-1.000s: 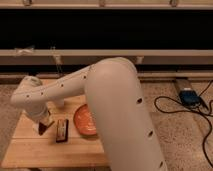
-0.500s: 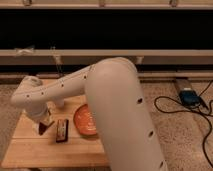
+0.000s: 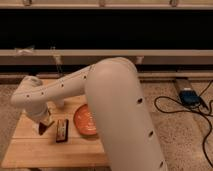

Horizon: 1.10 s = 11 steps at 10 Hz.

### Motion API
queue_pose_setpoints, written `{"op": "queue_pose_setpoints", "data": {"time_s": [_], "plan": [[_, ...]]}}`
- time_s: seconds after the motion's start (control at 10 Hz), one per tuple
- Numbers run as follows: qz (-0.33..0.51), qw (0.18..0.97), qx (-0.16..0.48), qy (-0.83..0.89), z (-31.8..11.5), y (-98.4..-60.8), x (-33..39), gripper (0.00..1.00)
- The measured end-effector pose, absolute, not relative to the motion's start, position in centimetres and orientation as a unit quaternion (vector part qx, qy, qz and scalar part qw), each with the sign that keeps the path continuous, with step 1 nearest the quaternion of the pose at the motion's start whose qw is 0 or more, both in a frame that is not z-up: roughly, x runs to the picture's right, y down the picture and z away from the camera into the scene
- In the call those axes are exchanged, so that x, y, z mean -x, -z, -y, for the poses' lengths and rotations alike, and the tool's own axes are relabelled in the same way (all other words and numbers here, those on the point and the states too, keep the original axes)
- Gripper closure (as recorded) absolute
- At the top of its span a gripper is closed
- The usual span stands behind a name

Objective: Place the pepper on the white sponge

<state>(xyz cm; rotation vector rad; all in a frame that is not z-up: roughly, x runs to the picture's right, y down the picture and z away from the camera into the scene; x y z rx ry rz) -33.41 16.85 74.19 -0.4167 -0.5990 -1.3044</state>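
My gripper point(image 3: 45, 127) hangs low over the left part of the wooden table point(image 3: 30, 150), at the end of the big white arm point(image 3: 100, 95). A small dark reddish shape shows at its tip; I cannot tell whether this is the pepper. The white sponge is hidden or out of view, perhaps behind the arm. A flat dark bar point(image 3: 62, 130) lies just right of the gripper.
An orange bowl point(image 3: 84, 120) sits right of the dark bar, partly covered by the arm. A long shelf rail point(image 3: 150, 53) runs behind the table. A blue box with black cables point(image 3: 189, 96) lies on the floor at right.
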Motion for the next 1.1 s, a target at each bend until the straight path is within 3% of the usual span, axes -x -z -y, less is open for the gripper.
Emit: {"op": "queue_pose_setpoints", "data": {"time_s": [1.1], "plan": [[0.270, 0.706, 0.200, 0.624, -16.9, -75.6, 35.3, 1.00]]}}
